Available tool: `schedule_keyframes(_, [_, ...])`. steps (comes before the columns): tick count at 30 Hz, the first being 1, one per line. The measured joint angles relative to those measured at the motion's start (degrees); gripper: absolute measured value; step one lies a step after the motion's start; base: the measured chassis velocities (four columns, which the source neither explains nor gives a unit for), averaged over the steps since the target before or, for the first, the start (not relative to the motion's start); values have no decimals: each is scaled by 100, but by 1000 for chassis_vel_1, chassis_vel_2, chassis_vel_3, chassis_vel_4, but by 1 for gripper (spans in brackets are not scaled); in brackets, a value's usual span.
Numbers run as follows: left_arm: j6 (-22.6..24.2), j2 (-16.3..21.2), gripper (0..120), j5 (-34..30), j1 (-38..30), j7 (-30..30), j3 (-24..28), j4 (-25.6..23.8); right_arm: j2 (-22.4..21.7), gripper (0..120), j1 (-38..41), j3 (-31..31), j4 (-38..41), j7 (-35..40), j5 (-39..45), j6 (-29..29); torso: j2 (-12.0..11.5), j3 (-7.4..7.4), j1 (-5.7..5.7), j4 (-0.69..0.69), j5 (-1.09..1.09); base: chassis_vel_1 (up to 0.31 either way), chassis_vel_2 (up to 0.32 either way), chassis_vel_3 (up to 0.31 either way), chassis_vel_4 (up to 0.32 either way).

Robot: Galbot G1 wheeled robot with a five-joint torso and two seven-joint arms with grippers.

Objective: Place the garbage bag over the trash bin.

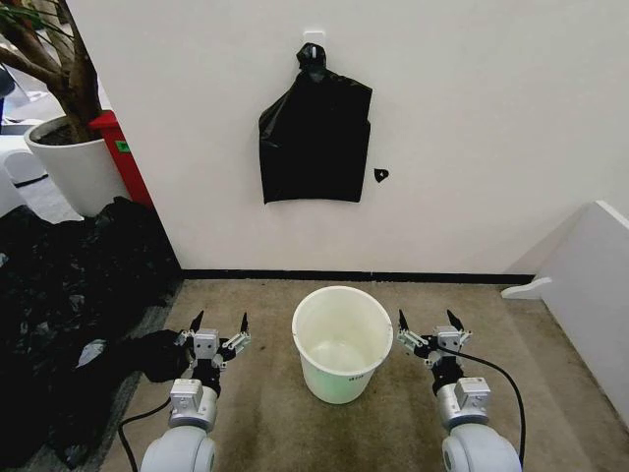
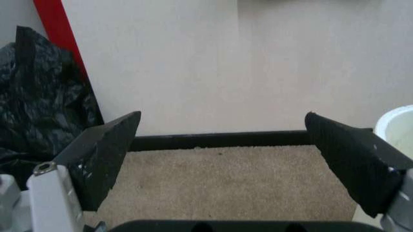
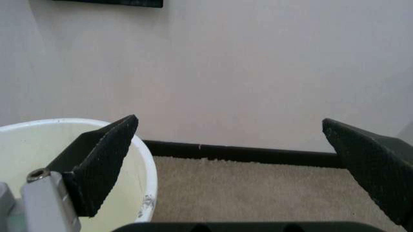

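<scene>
The round cream-white plastic trash bin [image 1: 342, 342] stands uncovered on the carpet, its far base hidden by its own rim. The left gripper [image 1: 219, 327] and right gripper [image 1: 429, 326] flank it, both spread wide and holding nothing. Which black plastic is the garbage bag is unclear

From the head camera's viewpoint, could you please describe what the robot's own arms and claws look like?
Both arms end in rounded white-grey wrist housings with silver metal blocks. The left claw and right claw each carry two pointed black fingers with a rough, textured pad surface. A black cable runs along each wrist, the right one looping out wide.
</scene>
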Motion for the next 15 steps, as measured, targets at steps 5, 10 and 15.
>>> schedule_keyframes(5, [1, 0, 100, 0, 0, 0, 0, 0, 0, 100, 0, 0, 0, 0, 0, 0, 0, 0, 0, 0, 0, 0, 0, 0, 0])
schedule_keyframes(10, [0, 0, 100, 0, 0, 0, 0, 0, 0, 100, 0, 0, 0, 0, 0, 0, 0, 0, 0, 0, 0, 0, 0, 0, 0])
schedule_keyframes(15, [0, 0, 100, 0, 0, 0, 0, 0, 0, 100, 0, 0, 0, 0, 0, 0, 0, 0, 0, 0, 0, 0, 0, 0, 0])
